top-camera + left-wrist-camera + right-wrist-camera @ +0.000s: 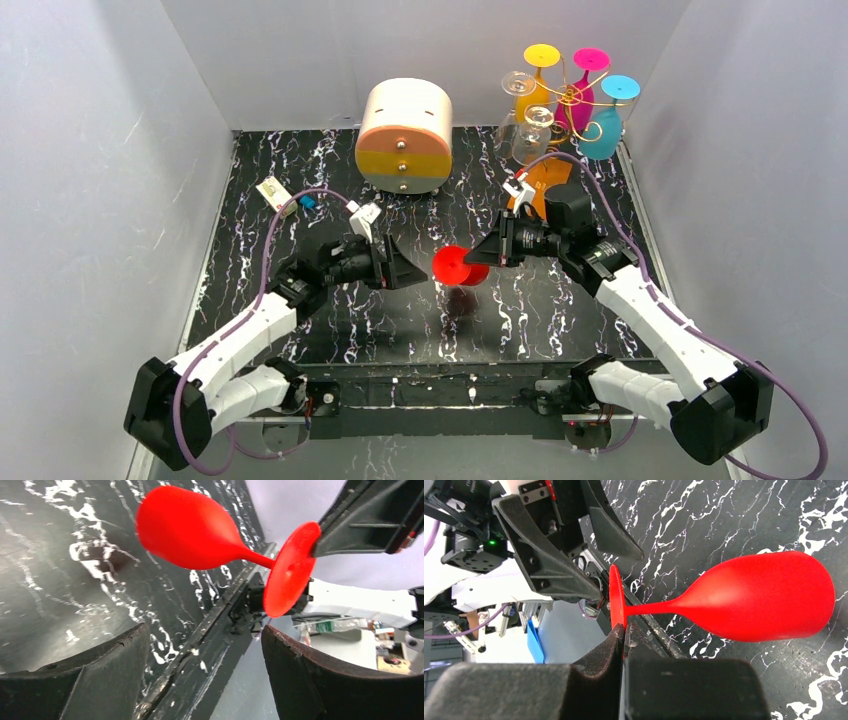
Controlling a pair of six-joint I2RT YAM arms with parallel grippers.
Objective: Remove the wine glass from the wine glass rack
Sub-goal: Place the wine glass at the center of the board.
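Right wrist view showed you the right gripper (624, 630) pinched on the thin disc foot of the smooth red wine glass (764, 600), held upside down, well apart from the gold wire wine glass rack (572, 95). Farther from the rack, the left gripper (410, 268) stood wide, holding nothing.

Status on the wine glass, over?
Right gripper shut on red wine glass foot; glass upside down, off the wine glass rack. Left gripper open, facing the foot. Nothing between.

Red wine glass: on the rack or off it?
Off. The right gripper pinches the red wine glass by its foot rim over the table, apart from the wine glass rack at the back.
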